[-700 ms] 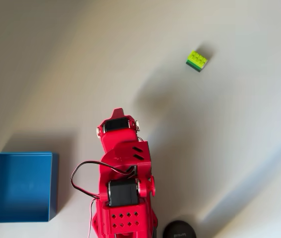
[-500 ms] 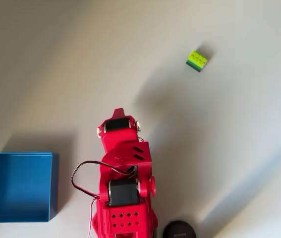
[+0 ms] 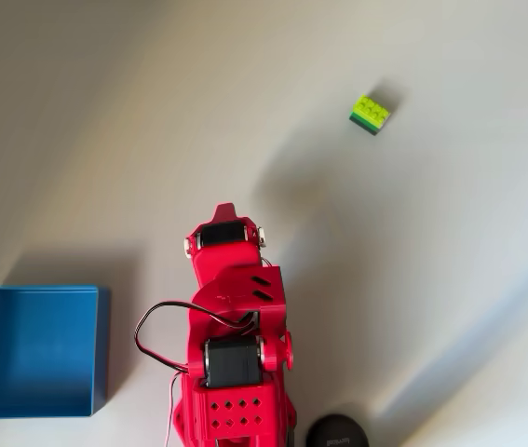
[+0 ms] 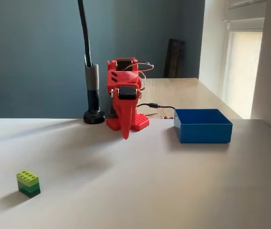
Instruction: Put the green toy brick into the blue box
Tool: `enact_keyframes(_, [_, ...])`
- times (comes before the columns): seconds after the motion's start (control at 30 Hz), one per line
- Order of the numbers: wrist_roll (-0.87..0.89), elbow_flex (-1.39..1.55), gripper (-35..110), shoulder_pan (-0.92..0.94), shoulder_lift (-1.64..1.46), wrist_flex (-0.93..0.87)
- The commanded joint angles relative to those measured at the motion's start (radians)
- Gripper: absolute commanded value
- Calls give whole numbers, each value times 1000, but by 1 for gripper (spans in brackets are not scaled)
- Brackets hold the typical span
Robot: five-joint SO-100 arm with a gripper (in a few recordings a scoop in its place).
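Nearest the fixed camera, low left on the pale desk (image 4: 140, 191), sits the brick (image 4: 28, 183), lime layer over dark green, studs up, alone w/ nothing touching it. Overhead it's upper right (image 3: 370, 115), well apart from the arm. Further back, mid-desk, the red arm (image 4: 124, 98) is folded up, claw (image 4: 125, 133) pointing down, tip near the desk; fingers look together in a single point, nothing held. Right of the arm, the box (image 4: 202, 125) is open-topped, nothing seen inside; overhead it's bottom left (image 3: 33, 350). Behind the arm, a black pole (image 4: 91, 86) on a round base.
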State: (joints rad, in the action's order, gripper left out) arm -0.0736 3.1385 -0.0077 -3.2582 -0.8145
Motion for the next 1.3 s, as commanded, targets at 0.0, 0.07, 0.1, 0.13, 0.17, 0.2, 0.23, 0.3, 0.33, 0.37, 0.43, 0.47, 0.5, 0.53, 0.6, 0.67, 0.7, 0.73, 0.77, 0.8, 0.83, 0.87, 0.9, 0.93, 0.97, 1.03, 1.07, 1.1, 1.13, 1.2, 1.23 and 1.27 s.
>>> enact_keyframes(0.0, [0,-5,0,-6,-14,-21])
enact_keyframes(0.07, [0,-5,0,-6,-14,-21])
enact_keyframes(0.1, [0,-5,0,-6,-14,-21])
enact_keyframes(0.13, [0,-5,0,-6,-12,-21])
enact_keyframes(0.17, [3,-6,0,-5,-8,-20])
enact_keyframes(0.2, [3,-8,0,-5,-6,-17])
enact_keyframes(0.23, [-2,-14,0,-5,-5,-17])
enact_keyframes(0.3, [-3,-28,0,-6,-3,-18])
enact_keyframes(0.33, [-3,-34,0,-6,-3,-18])
enact_keyframes(0.37, [-2,-43,0,-6,-2,-18])
enact_keyframes(0.43, [12,-63,0,-8,0,-18])
enact_keyframes(0.47, [20,-74,0,-9,0,-18])
enact_keyframes(0.5, [28,-87,0,-11,2,-20])
enact_keyframes(0.53, [35,-100,0,-12,2,-20])
enact_keyframes(0.6, [41,-124,0,-15,3,-21])
enact_keyframes(0.67, [43,-149,0,-17,5,-37])
enact_keyframes(0.7, [44,-161,0,-17,5,-52])
enact_keyframes(0.73, [48,-175,0,-17,9,-71])
enact_keyframes(0.77, [54,-192,0,-15,20,-87])
enact_keyframes(0.8, [63,-212,0,-15,40,-104])
enact_keyframes(0.83, [74,-233,0,-15,64,-117])
enact_keyframes(0.87, [83,-255,0,-15,94,-126])
enact_keyframes(0.9, [94,-278,0,-14,124,-132])
enact_keyframes(0.93, [101,-298,0,-12,158,-133])
enact_keyframes(0.97, [109,-316,0,-9,192,-135])
enact_keyframes(1.03, [118,-356,0,-2,258,-135])
enact_keyframes(1.07, [120,-374,0,5,291,-135])
enact_keyframes(1.1, [120,-391,0,11,324,-135])
enact_keyframes(1.13, [121,-410,0,18,354,-135])
enact_keyframes(1.2, [115,-443,0,37,419,-133])
enact_keyframes(1.23, [114,-462,0,44,451,-133])
enact_keyframes(1.27, [112,-479,0,54,480,-133])
